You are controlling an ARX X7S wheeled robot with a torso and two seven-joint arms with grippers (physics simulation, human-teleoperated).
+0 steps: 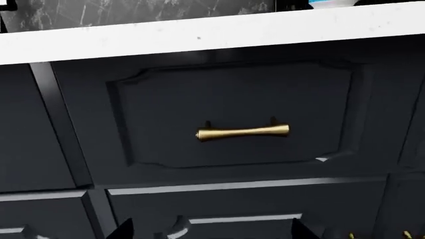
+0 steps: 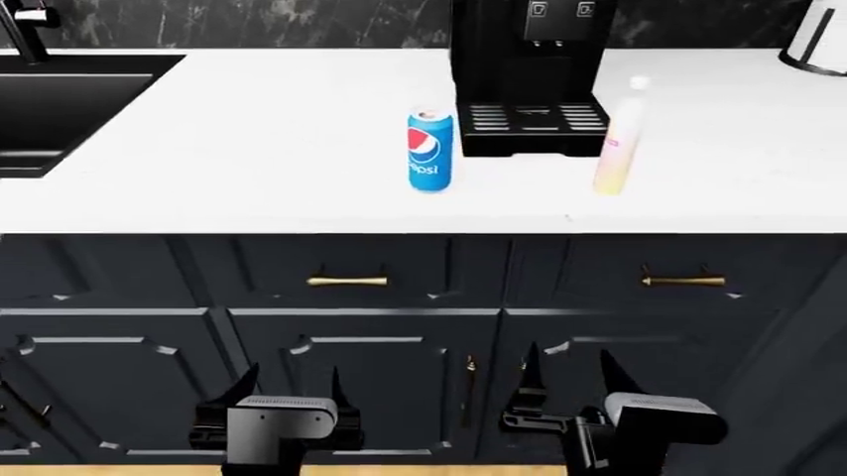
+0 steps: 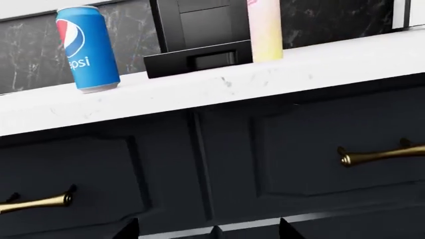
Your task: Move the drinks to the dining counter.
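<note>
Both pincers, left (image 2: 289, 389) and right (image 2: 572, 373), apart, empty, below bench (image 2: 265, 178). Approach step; next: reach can (image 2: 430, 149) left of coffee machine (image 2: 530, 69).

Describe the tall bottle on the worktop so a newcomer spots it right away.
Find the white worktop and the black coffee machine at its back. The bottle stands upright at the machine's front right corner. It is slim and white with a pink-to-yellow label, unlike the squat blue cola can.

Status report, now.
Both grippers, left and right, open, empty, low by cabinets. Cola can and bottle upright on worktop. Nothing blocking.
</note>
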